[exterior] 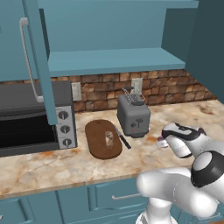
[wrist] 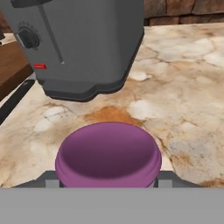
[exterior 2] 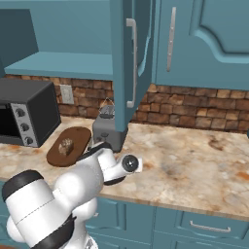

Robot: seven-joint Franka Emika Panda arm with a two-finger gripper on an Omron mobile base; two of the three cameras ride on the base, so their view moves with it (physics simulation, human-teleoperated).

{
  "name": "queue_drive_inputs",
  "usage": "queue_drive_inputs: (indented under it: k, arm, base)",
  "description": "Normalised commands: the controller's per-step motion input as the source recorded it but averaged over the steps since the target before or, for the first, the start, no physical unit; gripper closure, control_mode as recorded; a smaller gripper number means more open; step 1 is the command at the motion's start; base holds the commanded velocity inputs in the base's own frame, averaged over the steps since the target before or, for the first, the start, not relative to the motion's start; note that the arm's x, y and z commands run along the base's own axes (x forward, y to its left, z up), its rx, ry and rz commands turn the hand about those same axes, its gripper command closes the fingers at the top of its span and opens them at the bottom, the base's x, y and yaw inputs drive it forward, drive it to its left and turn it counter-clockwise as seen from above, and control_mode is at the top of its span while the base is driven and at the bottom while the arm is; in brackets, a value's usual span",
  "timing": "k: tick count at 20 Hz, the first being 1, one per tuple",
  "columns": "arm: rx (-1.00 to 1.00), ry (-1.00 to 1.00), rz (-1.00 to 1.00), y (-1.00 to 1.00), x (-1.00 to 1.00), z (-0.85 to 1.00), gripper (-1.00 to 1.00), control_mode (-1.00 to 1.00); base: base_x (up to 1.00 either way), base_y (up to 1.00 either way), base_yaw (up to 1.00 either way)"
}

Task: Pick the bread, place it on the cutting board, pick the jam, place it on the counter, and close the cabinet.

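Observation:
The jam [wrist: 108,155], a squat purple jar with a magenta lid, sits between my gripper's [wrist: 107,183] fingers, which press on it from both sides. In the left base view the jam [exterior: 162,142] is low at the counter [exterior: 52,166], just right of the toaster's front, under my gripper [exterior: 163,139]. I cannot tell whether the jar touches the stone. The bread [exterior: 109,139] [exterior 2: 65,147] lies on the dark oval cutting board [exterior: 97,148] [exterior 2: 78,138]. The cabinet [exterior: 109,61] is open, its door [exterior 2: 124,58] swung out towards me.
A grey toaster [exterior: 134,116] [wrist: 83,43] stands right behind the jam. A black-handled knife [exterior: 122,138] lies between the board and the toaster. A toaster oven [exterior: 30,122] [exterior 2: 24,116] sits at the left. The open door overhangs the counter [exterior 2: 194,160], which stretches right.

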Motion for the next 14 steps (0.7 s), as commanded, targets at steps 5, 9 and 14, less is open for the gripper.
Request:
queue_drive_inputs:
  k: [5, 9, 14]
  arm:
    - [0.0, 0.0, 0.0, 0.0, 0.01, -0.15, 1.0, -1.0]
    - [0.0, 0.0, 0.0, 0.0, 0.0, -0.1, 1.0, -1.0]
    - [0.0, 0.0, 0.0, 0.0, 0.0, -0.1, 1.0, -1.0]
  base:
    - [0.0, 0.0, 0.0]
    - [0.0, 0.0, 0.0]
    - [0.0, 0.0, 0.0]
